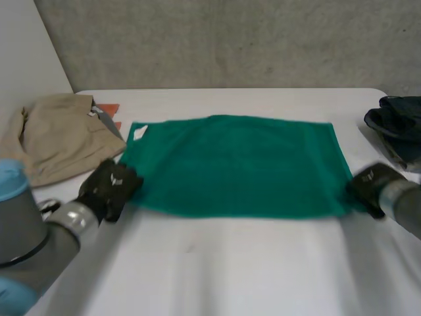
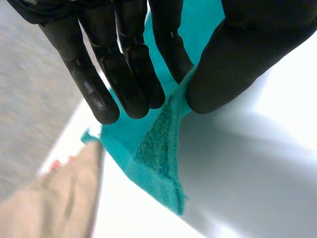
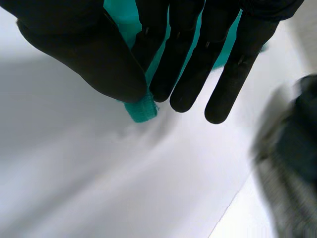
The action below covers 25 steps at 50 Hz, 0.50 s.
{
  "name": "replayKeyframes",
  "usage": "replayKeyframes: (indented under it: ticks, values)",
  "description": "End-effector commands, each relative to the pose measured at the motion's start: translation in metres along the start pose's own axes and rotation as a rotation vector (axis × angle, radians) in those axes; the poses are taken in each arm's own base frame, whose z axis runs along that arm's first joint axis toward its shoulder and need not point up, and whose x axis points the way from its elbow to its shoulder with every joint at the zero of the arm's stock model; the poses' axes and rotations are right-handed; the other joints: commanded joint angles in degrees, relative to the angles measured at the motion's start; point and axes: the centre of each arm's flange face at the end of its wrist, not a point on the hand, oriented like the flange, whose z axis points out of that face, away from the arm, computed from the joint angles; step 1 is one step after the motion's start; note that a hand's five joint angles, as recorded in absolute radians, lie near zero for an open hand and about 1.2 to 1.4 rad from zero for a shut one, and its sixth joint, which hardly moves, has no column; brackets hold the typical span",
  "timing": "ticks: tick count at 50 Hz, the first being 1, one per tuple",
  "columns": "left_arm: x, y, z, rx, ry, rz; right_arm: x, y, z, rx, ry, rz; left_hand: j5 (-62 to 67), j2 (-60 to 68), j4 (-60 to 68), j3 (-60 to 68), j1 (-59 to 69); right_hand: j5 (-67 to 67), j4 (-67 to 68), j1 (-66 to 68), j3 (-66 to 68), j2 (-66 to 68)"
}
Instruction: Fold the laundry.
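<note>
A green towel (image 1: 237, 164) is stretched out over the middle of the white table (image 1: 217, 263), its near edge held up off the table by both my hands, a small white label at its far left corner. My left hand (image 1: 108, 187) pinches the towel's near left corner (image 2: 158, 153) between thumb (image 2: 237, 54) and straight fingers (image 2: 129, 74). At the near right corner, my right hand (image 1: 368, 187) pinches the towel (image 3: 141, 109) between its thumb (image 3: 89, 54) and fingers (image 3: 198, 64).
A beige garment (image 1: 56, 135) lies bunched at the table's left side, with something orange and grey beside it. A dark garment (image 1: 398, 125) sits at the right edge (image 3: 292, 163). A concrete wall stands behind the table.
</note>
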Motion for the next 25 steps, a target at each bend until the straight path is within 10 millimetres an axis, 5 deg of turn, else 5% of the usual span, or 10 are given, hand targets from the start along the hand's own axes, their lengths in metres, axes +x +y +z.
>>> replayKeyframes:
  ticks: [1, 5, 8, 20, 25]
  values:
    - [0.025, 0.005, -0.075, -0.256, 0.257, -0.009, -0.004, 0.042, -0.052, -0.171, -0.107, -0.118, 13.4, 11.3, 11.2, 11.6, 13.7, 11.0, 11.2, 15.7, 11.6, 12.7]
    - [0.025, -0.002, -0.077, -0.236, 0.264, 0.005, -0.007, 0.043, -0.052, -0.162, -0.1, -0.112, 13.4, 11.3, 11.2, 11.6, 13.7, 11.0, 11.2, 15.7, 11.6, 12.7]
    - [0.014, -0.01, -0.058, -0.154, 0.187, 0.034, 0.001, 0.036, -0.046, -0.109, -0.056, -0.104, 13.4, 11.3, 11.2, 11.6, 13.7, 11.0, 11.2, 15.7, 11.6, 12.7]
    - [-0.022, -0.018, 0.082, 0.046, -0.157, 0.074, 0.032, -0.012, 0.038, 0.145, 0.266, -0.042, 13.4, 11.3, 11.2, 11.6, 13.7, 11.0, 11.2, 15.7, 11.6, 12.7]
    - [-0.021, -0.018, 0.122, 0.089, -0.232, 0.086, 0.038, -0.023, 0.073, 0.23, 0.362, -0.056, 13.4, 11.3, 11.2, 11.6, 13.7, 11.0, 11.2, 15.7, 11.6, 12.7]
